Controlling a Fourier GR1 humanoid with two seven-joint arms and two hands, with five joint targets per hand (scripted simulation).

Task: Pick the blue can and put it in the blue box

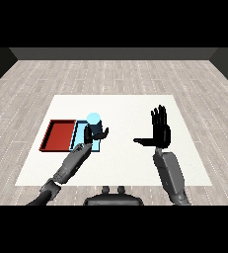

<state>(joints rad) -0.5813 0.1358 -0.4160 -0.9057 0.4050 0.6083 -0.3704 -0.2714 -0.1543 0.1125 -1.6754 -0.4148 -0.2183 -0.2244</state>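
Observation:
The blue can (pixel 94 119) stands upright over the light blue tray (pixel 80 130), and only its pale round top and upper wall show. My left hand (pixel 92 134) is curled round the can's lower part, fingers on its left and thumb on its right. Whether the can rests on the tray floor or hangs just above it is hidden by the hand. My right hand (pixel 161 132) is raised over the right half of the table, fingers straight up and thumb pointing left, holding nothing.
A red tray (pixel 57 134) lies directly left of the blue tray, their sides touching. Both trays sit near the left edge of the white table (pixel 130 111). My left forearm (pixel 71 165) crosses the blue tray's front edge.

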